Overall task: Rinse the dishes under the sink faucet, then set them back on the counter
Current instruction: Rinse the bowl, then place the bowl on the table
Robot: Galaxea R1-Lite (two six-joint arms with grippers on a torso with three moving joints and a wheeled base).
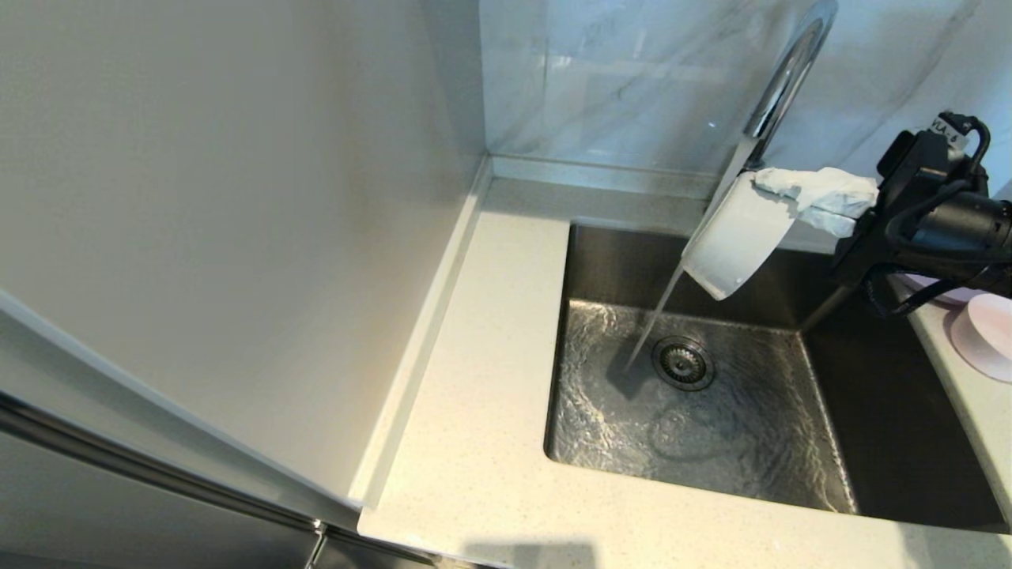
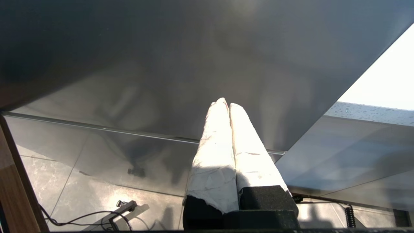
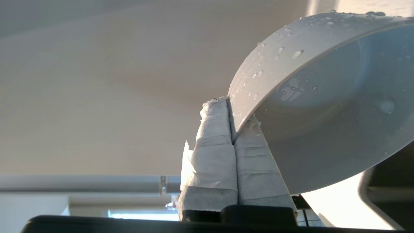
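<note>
A whitish bowl point(image 1: 735, 245) hangs tilted over the sink point(image 1: 617, 265), close by the spout of the chrome faucet point(image 1: 791, 71). My right gripper point(image 1: 765, 183) reaches in from the right and is shut on the bowl's rim. Water point(image 1: 656, 316) runs past the bowl's left side and lands beside the drain strainer point(image 1: 684, 363). In the right wrist view the taped fingers point(image 3: 213, 136) of the right gripper point(image 3: 231, 111) pinch the rim of the bowl point(image 3: 323, 97), which is beaded with droplets. A pale pink dish point(image 1: 988, 332) rests on the counter point(image 1: 474, 395) at the right. The left gripper point(image 2: 225, 104) is shut and empty, parked low.
A white panel point(image 1: 237, 237) rises along the counter's left side and the marble wall point(image 1: 617, 79) stands behind the sink. The edge of another pale dish point(image 1: 945, 294) peeks out behind my right arm. Cabinet fronts point(image 2: 161, 64) and a tiled floor point(image 2: 81, 197) surround the left gripper.
</note>
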